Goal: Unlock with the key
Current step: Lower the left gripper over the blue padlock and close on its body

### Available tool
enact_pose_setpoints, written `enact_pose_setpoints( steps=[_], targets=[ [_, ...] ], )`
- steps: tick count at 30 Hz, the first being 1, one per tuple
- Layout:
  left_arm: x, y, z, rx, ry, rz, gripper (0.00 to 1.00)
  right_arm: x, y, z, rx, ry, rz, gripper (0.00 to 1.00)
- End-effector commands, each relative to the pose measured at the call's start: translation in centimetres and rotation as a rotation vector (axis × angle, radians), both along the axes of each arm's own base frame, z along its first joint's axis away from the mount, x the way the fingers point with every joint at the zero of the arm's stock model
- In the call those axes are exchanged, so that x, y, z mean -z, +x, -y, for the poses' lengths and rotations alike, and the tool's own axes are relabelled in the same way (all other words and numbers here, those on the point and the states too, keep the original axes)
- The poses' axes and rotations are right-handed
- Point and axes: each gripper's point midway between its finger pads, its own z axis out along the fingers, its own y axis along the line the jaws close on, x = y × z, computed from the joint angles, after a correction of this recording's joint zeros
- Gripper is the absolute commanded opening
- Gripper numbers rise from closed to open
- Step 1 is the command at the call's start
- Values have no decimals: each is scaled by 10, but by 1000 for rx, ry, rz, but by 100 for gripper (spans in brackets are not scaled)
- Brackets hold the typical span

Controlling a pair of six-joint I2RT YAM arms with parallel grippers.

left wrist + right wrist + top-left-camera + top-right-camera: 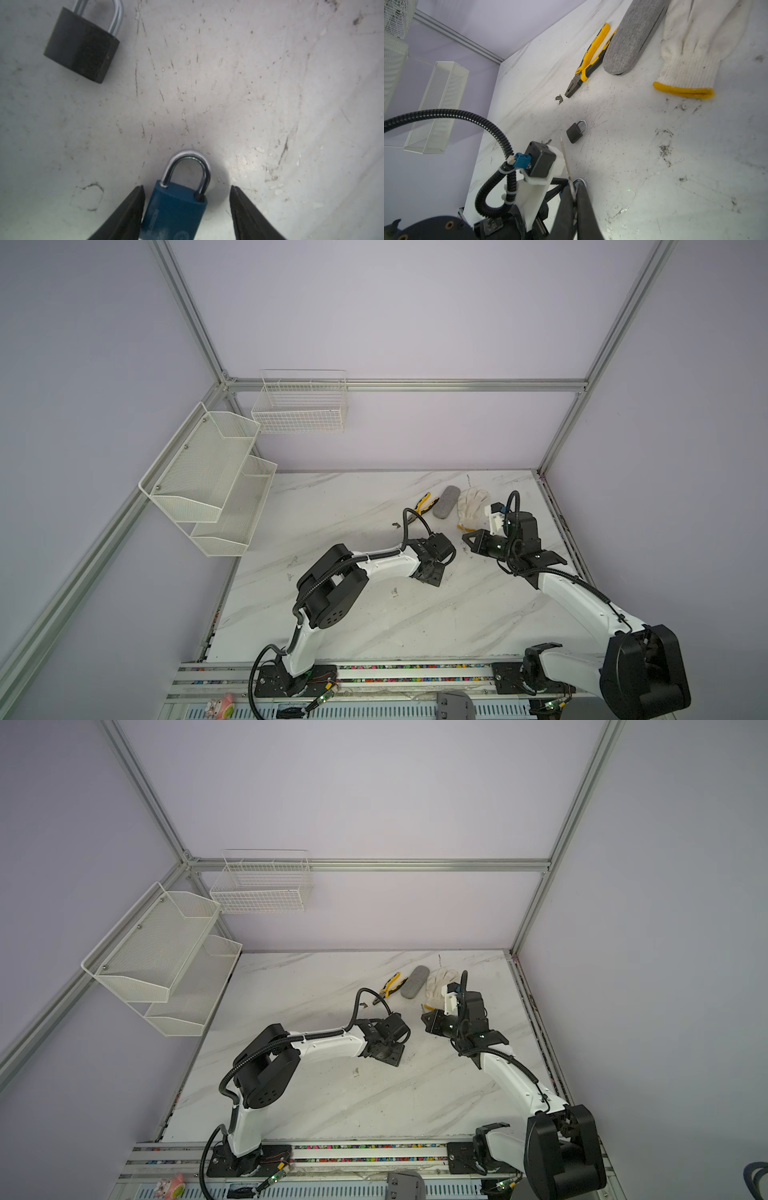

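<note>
Two pincers hang over the scuffed white marble tabletop (270, 83): the left pincer (187, 187) stands open astride the blue metal padlock (174, 212), one finger (135, 201) just beside its body, the other apart. The lock's long axis follows that pincer's reach, steel shackle (188, 153) pointing beyond its tips, keyhole end hidden wristward. Close by, the right pincer (574, 187) is clamped on the slim silver key (565, 160), blade pointing ahead of its tips.

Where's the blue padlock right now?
In the left wrist view the blue padlock lies flat on the table between the open jaws of the left gripper, well apart from the black padlock; both top views hide it under that gripper.
</note>
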Motion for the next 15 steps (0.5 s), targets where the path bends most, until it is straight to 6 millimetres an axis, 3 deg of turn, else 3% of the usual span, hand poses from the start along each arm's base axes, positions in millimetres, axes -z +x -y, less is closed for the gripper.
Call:
enact_pose_setpoints(
  steps=[1, 8, 12, 15],
  targets=[
    [5, -13, 4, -50, 3, -70, 64, 6, -3, 0, -18, -9, -2, 0],
    [5, -25, 4, -34, 51, -78, 60, 10, -2, 0, -26, -17, -5, 0],
    [10, -22, -5, -74, 84, -59, 57, 10, -1, -1, -32, -16, -2, 0],
    [13, -20, 1, -87, 74, -64, 56, 10, -1, -1, -32, -17, -2, 0]
  ],
)
